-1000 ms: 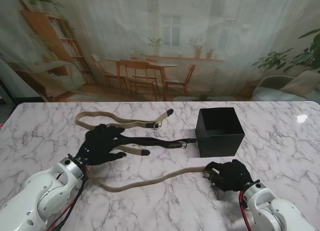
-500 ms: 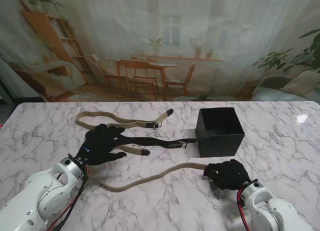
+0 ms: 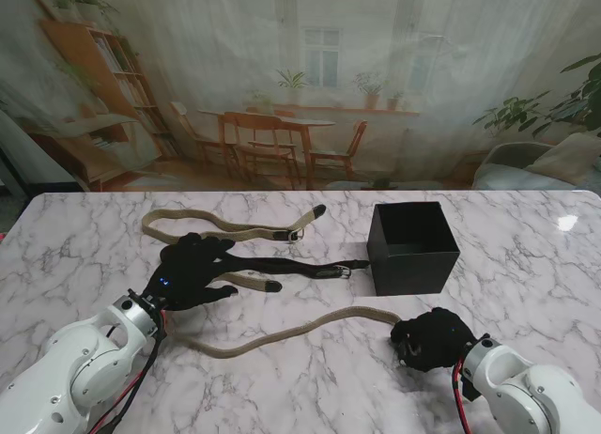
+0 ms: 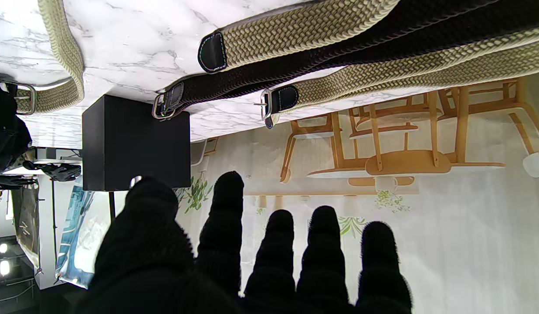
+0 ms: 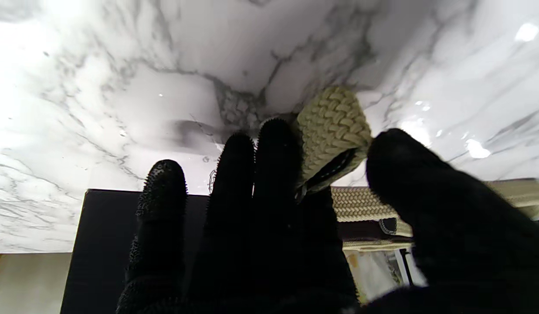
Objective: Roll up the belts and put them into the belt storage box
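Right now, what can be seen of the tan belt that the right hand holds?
The tan belt looks like woven braided webbing. It lies loose and unrolled on the marble table, in a long curve nearer to me than the black belt storage box. The right hand pinches one end, folded over between thumb and fingers; nothing else visibly touches it.

Bare marble table [image 3: 526, 255] surrounds the black box [image 3: 413, 248]; belts [image 3: 282, 265] clutter its left side.
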You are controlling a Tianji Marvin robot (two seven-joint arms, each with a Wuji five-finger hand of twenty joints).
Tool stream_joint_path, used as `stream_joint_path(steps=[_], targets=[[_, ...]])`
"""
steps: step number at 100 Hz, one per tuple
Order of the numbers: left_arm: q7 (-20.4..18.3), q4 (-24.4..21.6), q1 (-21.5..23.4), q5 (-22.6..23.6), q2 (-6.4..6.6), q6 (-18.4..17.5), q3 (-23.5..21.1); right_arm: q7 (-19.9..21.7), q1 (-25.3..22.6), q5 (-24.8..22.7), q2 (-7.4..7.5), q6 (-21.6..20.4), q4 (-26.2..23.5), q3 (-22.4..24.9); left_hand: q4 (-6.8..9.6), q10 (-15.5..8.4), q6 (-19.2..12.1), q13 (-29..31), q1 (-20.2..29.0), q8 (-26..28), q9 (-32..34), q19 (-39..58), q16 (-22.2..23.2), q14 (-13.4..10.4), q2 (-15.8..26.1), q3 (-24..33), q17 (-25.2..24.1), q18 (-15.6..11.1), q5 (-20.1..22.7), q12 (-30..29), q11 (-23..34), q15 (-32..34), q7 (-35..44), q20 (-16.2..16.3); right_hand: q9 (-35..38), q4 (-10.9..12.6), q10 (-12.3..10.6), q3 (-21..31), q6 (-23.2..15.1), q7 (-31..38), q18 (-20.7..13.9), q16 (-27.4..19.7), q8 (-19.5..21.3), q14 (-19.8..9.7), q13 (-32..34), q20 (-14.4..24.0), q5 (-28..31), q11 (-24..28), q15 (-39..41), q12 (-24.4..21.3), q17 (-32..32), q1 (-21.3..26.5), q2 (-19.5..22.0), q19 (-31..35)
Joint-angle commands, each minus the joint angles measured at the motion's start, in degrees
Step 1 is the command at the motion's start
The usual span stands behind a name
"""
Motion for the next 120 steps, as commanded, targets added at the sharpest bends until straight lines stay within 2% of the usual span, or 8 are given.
stream_joint_path(steps=[1, 21, 34, 42, 55, 67, 100, 120], targets=[[-0.7, 0.2, -0.1, 0.0, -0.04, -0.2, 0.2, 0.1, -0.9, -1.0, 0.71, -0.3, -0.7, 0.3, 0.78, 0.6, 1.1, 0.4, 0.6, -0.5, 0.1, -0.3, -0.2, 0.5, 2.9, -1.1, -0.8, 1.8, -0.4, -0.2, -0.8, -1.1, -0.2, -0.7, -5.0, 2.9, -5.1, 4.9, 5.4, -0.6, -0.2, -1.7, 1.4, -5.1, -2.1, -0.9, -3.1, -4.2, -2.1, -1.4, -1.6, -0.2, -2.5, -1.7], [-0.7, 0.1, 0.0, 0.0, -0.04, -0.1, 0.1, 3.6, -1.8, -4.5, 1.14, 0.2, -3.2, 0.9, 0.78, 0.5, 1.0, 0.4, 0.5, -0.6, 0.2, -0.4, -0.2, 0.4, 2.9, -1.1, -0.8, 1.8, -0.4, -0.2, -0.8, -1.2, -0.2, -0.7, -7.8, 7.8, -9.4, 14.3, 3.1, -1.5, -3.2, -3.1, 3.2, -8.2, -3.8, -1.3, -8.5, -6.5, -3.0, -2.4, -1.1, 9.5, -5.3, -3.0], [-0.7, 0.1, 0.0, 0.0, -0.04, -0.1, 0.1, -0.7, -1.2, -8.5, 1.13, 1.4, -1.7, -0.2, 0.78, 0.6, 1.1, 0.5, 0.5, -0.6, 0.2, -0.5, -0.2, 0.5, 2.9, -1.1, -0.8, 1.8, -0.4, -0.2, -0.8, -1.2, -0.2, -0.7, -1.8, 2.6, -10.7, 10.5, -1.1, 3.1, -3.7, -2.3, 5.2, -7.7, 1.4, -2.0, -3.8, -4.4, -0.7, -1.5, 1.8, 14.7, -4.3, -1.1], [-0.7, 0.1, 0.0, 0.0, -0.03, -0.2, 0.1, -6.0, -0.1, -8.3, 0.94, 2.1, 1.0, -1.8, 0.77, 0.6, 1.0, 0.4, 0.5, -0.6, 0.1, -0.5, -0.2, 0.4, 2.9, -1.1, -0.8, 1.8, -0.4, -0.2, -0.9, -1.2, -0.2, -0.7, 1.0, -4.8, -6.8, 3.1, -4.7, 7.7, -0.6, -0.3, 6.2, -3.6, 4.2, -2.0, 0.5, -1.6, 2.1, 2.4, 2.1, 12.5, -5.6, 0.2], [-0.7, 0.1, 0.0, 0.0, -0.03, -0.1, 0.1, -12.6, 1.7, -7.6, 0.62, 3.0, 4.9, -4.0, 0.78, 0.7, 1.1, 0.3, 0.5, -0.5, -0.7, -0.5, -0.2, 0.4, 2.9, -1.1, -0.9, 1.8, -0.5, -0.3, -1.1, -1.2, -0.3, -0.7, 0.6, -7.7, -0.7, -1.1, -14.3, 26.2, 6.6, 7.8, 3.6, 3.8, 7.7, 0.6, 1.7, 7.1, 6.1, 12.6, 1.1, 10.3, -5.8, 0.8], [-0.5, 0.2, -0.1, 0.0, -0.05, 0.0, 0.2, -13.8, 2.3, -7.1, 0.52, 3.7, 6.0, -4.9, 0.78, 0.7, 1.1, 0.2, 0.5, -0.6, -1.4, -0.5, -0.2, 0.4, 3.0, -1.1, -0.9, 1.8, -0.6, -0.4, -1.3, -1.2, -0.3, -0.7, -7.9, -8.2, 3.2, -2.2, -19.1, 31.3, 9.6, 9.2, 5.6, 6.3, 4.7, 1.9, 6.2, 5.8, 5.3, 12.9, 0.4, 10.1, -4.9, 0.9], [-0.7, 0.4, -0.4, -0.1, -0.04, 0.1, 0.6, -13.8, 3.0, -5.3, 0.37, 3.5, 6.7, -5.8, 0.78, 0.9, 1.2, 0.1, 0.5, -0.5, -1.9, -0.7, -0.1, 0.3, 2.9, -1.1, -1.1, 1.8, -0.4, -0.4, -1.3, -1.2, -0.1, -0.7, -32.8, -8.5, 15.9, -0.6, -13.0, 35.8, 13.4, 3.3, -3.7, 12.9, -10.2, 1.7, 11.6, 2.2, -2.2, 2.2, -2.6, 8.9, -5.5, -3.6], [-0.8, 0.5, -0.5, -0.1, -0.03, 0.1, 0.7, -17.9, 4.1, -3.8, -0.08, 4.3, 8.8, -7.3, 0.78, 0.9, 1.1, 0.1, 0.5, -0.4, -1.8, -0.8, -0.1, 0.4, 2.9, -1.1, -1.2, 1.8, -0.3, -0.4, -1.3, -1.2, -0.1, -0.8, -11.7, -9.4, 5.0, -2.7, -12.1, 33.6, 9.6, 7.3, -1.6, 6.8, 4.7, 3.5, 6.0, 10.0, 5.4, 6.7, 4.8, 12.0, -2.3, 2.8]])
